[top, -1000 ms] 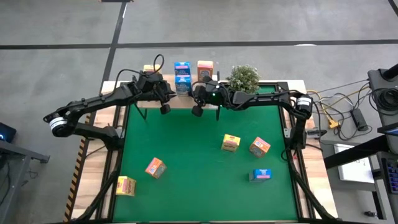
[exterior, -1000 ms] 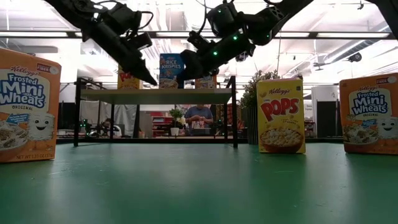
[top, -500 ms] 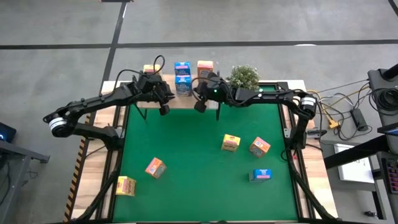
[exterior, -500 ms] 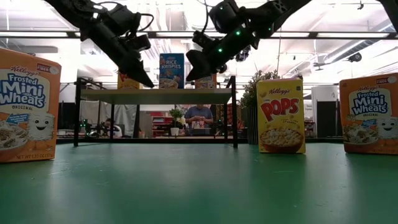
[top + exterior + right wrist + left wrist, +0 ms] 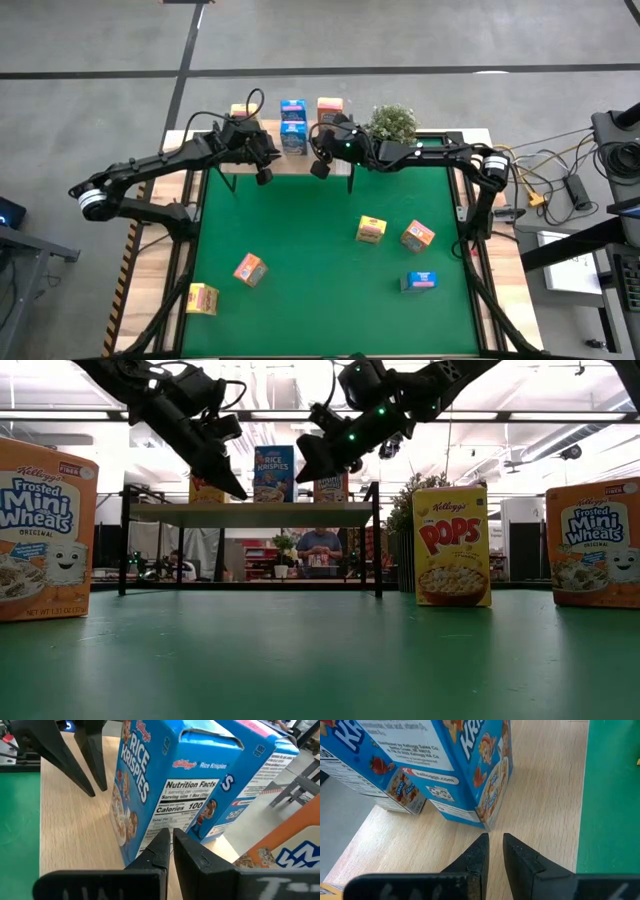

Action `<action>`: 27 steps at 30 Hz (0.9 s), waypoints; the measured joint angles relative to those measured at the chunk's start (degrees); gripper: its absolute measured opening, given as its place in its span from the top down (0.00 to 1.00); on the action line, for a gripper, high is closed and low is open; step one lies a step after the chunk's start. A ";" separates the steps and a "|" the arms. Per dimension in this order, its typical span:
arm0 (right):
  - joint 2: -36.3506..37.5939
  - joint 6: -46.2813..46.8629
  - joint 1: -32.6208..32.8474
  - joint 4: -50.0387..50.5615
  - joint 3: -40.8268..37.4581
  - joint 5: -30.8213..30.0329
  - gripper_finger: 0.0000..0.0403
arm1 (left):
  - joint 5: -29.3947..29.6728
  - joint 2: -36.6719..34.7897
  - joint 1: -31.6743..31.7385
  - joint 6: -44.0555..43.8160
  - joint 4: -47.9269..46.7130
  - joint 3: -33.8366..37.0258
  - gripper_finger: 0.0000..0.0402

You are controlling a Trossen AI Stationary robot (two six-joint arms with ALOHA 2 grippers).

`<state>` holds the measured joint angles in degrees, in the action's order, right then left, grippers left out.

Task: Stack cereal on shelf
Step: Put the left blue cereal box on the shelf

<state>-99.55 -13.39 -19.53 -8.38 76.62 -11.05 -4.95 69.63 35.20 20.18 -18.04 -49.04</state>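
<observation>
The shelf (image 5: 345, 165), a light-wood board on black legs, stands at the table's far edge. On it stand a yellow box (image 5: 240, 110), two blue boxes (image 5: 292, 108) (image 5: 293, 135) and an orange one (image 5: 330, 108). Several more cereal boxes lie on the green mat, among them a yellow (image 5: 371, 229), an orange (image 5: 417, 235) and a blue (image 5: 421, 281). My left gripper (image 5: 265, 174), shut, hovers over the shelf's front edge, left of the near blue box (image 5: 470, 770). My right gripper (image 5: 320, 168), shut, is to that box's right, tips close to its side panel (image 5: 185, 800). My right gripper points slanting down toward the table's left, its shut fingertips (image 5: 162, 837) close to the lower part of the near blue box's nutrition-facts side. I cannot tell whether they touch it. The box stands upright on the shelf board.
A small green potted plant (image 5: 390, 125) stands just right of the shelf. The boxes on the mat show large in the low view: orange at the left (image 5: 45, 530) and right (image 5: 592, 540), yellow (image 5: 452, 545) between. Open mat (image 5: 310, 240) lies in the middle.
My right gripper has moved a little up and toward the far edge, closer to the near blue box's side, staying shut.
</observation>
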 joint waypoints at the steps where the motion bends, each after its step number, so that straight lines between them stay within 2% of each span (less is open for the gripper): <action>1: 0.00 -0.06 0.00 -0.11 0.00 0.00 0.97 | 0.00 0.00 0.00 0.00 0.00 0.00 0.91; 12: 0.00 -1.16 -0.70 -2.19 0.00 -0.17 0.97 | -0.03 0.00 0.00 -0.61 0.00 0.00 0.91; 22: 0.13 2.18 1.04 6.43 0.00 0.88 0.97 | -0.04 0.00 0.00 -0.76 -0.02 0.00 0.91; 27: 0.13 3.68 2.08 5.07 -0.02 8.71 0.97 | -0.07 0.00 0.00 -0.79 -0.02 0.00 0.91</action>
<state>-99.42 -9.71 -17.45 -3.31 76.60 -2.33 -5.02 69.63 35.20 19.40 -18.06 -49.04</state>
